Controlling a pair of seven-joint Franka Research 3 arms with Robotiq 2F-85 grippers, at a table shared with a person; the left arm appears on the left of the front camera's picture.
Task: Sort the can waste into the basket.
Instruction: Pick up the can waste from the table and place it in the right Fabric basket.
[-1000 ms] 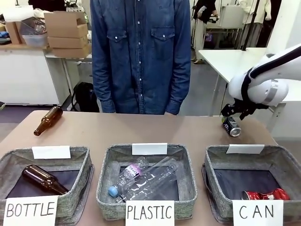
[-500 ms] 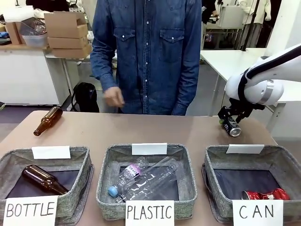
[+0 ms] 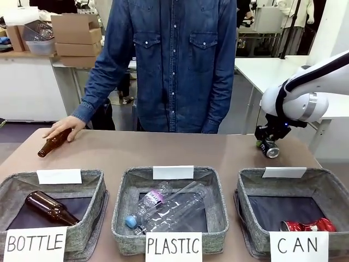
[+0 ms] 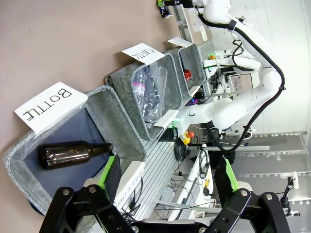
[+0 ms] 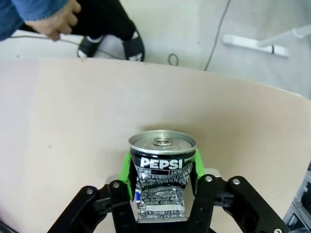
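The black can [image 5: 163, 172] sits between the green pads [image 5: 127, 171] of the right gripper [image 3: 268, 146], which press against both of its sides; its silver top faces away from the wrist and the word PEPSI runs across its body. From the front, the can [image 3: 270, 150] lies on its side in that grip near the far right corner of the table [image 3: 163, 150], just beyond the far rim of the basket [image 3: 327, 185] signed "CAN". The red crushed can [image 3: 307, 225] lies in that basket at its near side, just behind the sign.

The left gripper [image 4: 167, 177] stands wide apart with nothing between its fingers, near the basket signed "BOTTLE" [image 4: 114, 114].

The middle basket [image 3: 218, 210], signed "PLASTIC", holds clear plastic bottles [image 3: 166, 210] lying on their sides. The left basket [image 3: 92, 213], signed "BOTTLE", holds one brown glass bottle [image 3: 50, 207] lying on the dark lining.

A second brown bottle [image 3: 50, 144] lies on the table near its far left corner, and the person's hand [image 3: 65, 128] rests on it.
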